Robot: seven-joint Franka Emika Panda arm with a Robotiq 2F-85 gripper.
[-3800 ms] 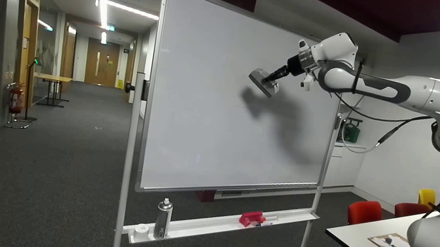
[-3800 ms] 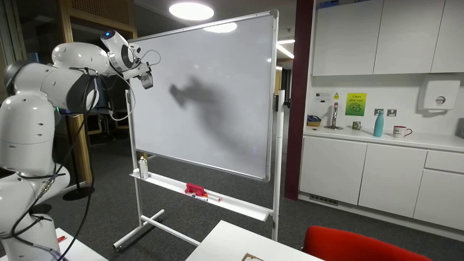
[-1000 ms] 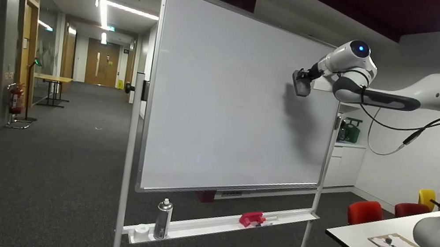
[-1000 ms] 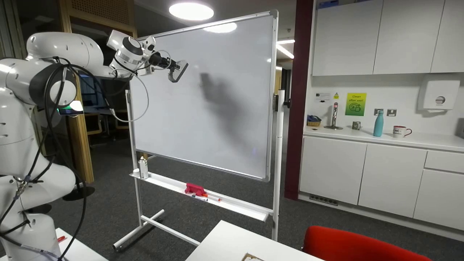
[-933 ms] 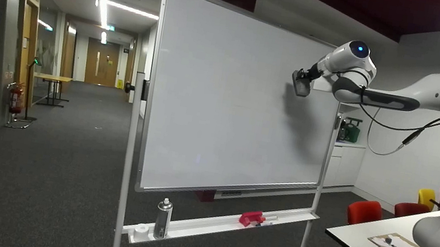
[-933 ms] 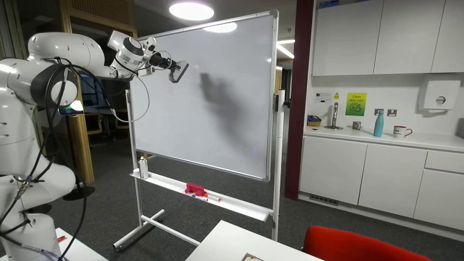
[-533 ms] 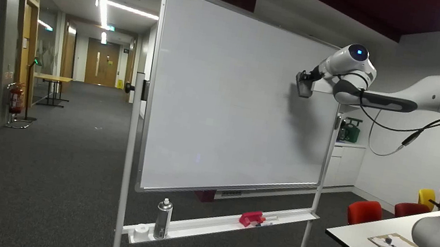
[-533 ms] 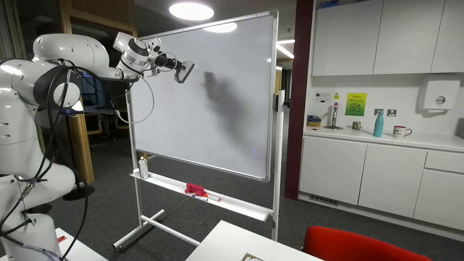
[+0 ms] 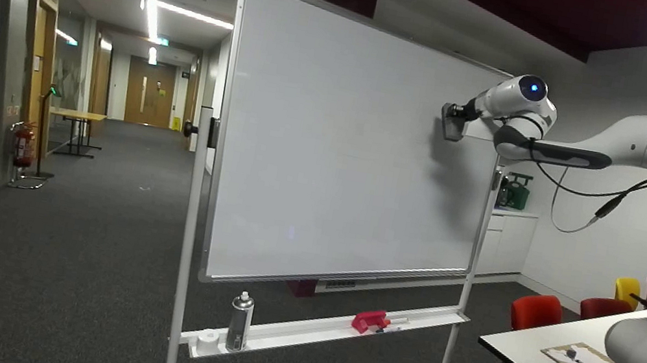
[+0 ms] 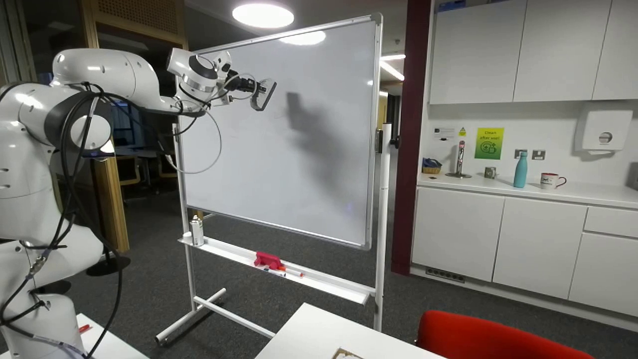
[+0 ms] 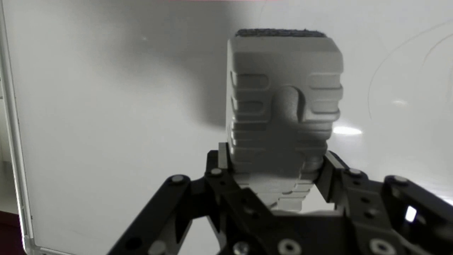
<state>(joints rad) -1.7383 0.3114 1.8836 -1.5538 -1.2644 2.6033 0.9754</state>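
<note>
A grey whiteboard eraser (image 11: 286, 71) with a dark felt edge sits between the fingers of my gripper (image 11: 278, 159), which is shut on its lower sides. In both exterior views the eraser (image 9: 454, 126) is held up in front of the large whiteboard (image 9: 333, 163), near its upper right in one picture and tilted in front of its upper left part (image 10: 262, 97) in the other. Its shadow (image 10: 304, 119) on the board lies off to one side, so eraser and board look apart. Faint curved lines (image 11: 370, 85) show on the board in the wrist view.
Under the board runs a white ledge (image 9: 298, 335) with a spray can (image 9: 240, 324), a white roll (image 9: 208, 342), a red holder (image 9: 369, 322) and pens. A white table (image 10: 329, 334) and a red chair (image 10: 478, 339) stand in front. Cables (image 10: 65, 164) hang from the arm.
Over the last second the arm has carried the eraser a little to the right in both exterior views. Several seconds ago it was further left and turned differently. The grip is unchanged.
</note>
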